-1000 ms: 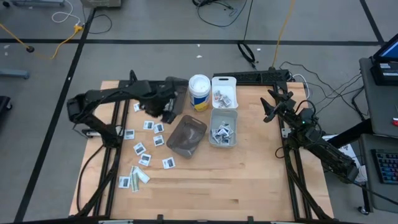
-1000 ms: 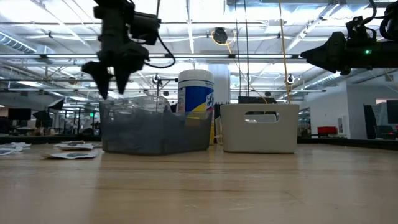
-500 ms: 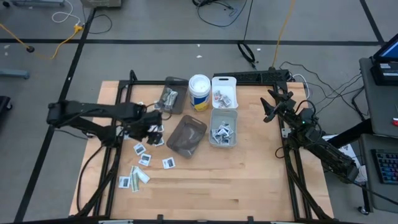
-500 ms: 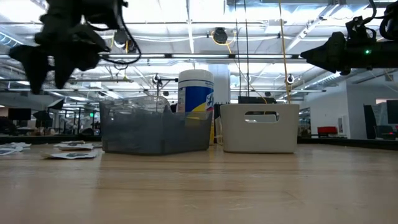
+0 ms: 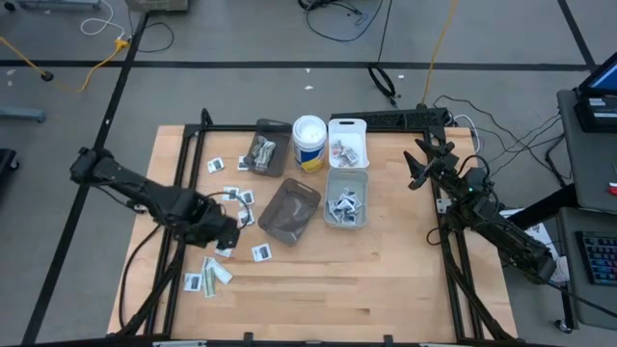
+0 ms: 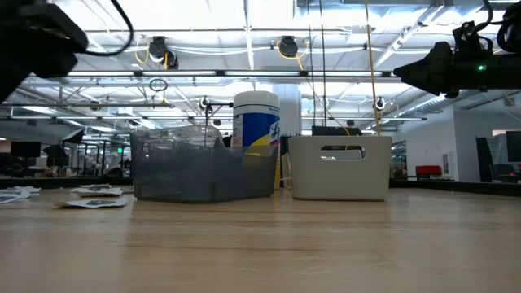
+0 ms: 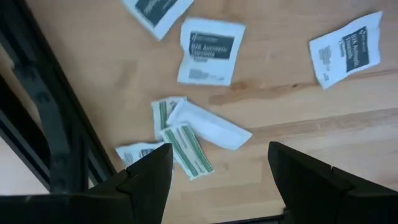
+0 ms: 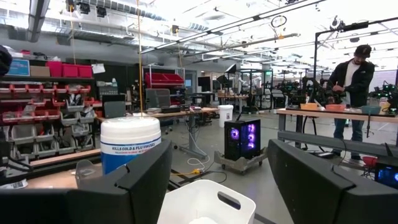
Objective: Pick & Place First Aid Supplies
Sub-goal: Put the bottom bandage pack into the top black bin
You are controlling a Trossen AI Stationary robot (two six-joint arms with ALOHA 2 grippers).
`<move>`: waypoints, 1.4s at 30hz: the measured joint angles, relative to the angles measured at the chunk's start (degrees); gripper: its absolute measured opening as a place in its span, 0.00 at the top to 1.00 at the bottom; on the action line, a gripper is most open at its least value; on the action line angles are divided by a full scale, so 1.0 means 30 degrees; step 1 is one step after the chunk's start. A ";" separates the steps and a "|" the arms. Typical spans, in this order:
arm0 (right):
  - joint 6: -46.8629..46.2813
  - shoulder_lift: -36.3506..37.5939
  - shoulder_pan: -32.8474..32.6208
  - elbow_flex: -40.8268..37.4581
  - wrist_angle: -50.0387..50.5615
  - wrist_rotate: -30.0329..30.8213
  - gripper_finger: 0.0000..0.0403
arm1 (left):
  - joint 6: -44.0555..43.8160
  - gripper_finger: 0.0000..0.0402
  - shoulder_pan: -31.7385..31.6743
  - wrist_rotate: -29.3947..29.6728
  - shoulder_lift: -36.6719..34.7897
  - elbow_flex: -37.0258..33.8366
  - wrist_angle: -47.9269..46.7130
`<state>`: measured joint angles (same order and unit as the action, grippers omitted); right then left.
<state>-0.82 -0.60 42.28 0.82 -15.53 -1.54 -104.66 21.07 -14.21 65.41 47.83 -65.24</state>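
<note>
- Partly done: packets already lie in the small clear rectangular bins [image 5: 346,198] near counter centre; a dozen-odd white square and green-striped strip packets [image 5: 216,229] remain loose at 9 o'clock.
- Left tool [image 7: 217,163] spread, empty, above the strips; right tool [image 5: 418,166] spread, idle at 3 o'clock.
- White wipes canister [image 8: 129,144] reads "KILLS COLD & FLU VIRUS"; packet print illegible.

Grey floor [image 5: 241,39] with cables, bright ceiling lights [image 6: 269,12], red storage bins [image 8: 62,68] on shelves
</note>
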 joint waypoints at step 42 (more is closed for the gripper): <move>0.0007 -0.0007 -0.0003 0.0000 -0.0007 0.0000 0.35 | -1.0524 0.33 0.9986 0.2351 0.7035 0.0000 0.6981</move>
<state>-0.80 -0.62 42.27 0.82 -15.55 -1.54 -136.23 51.03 -7.15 86.51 47.83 -44.30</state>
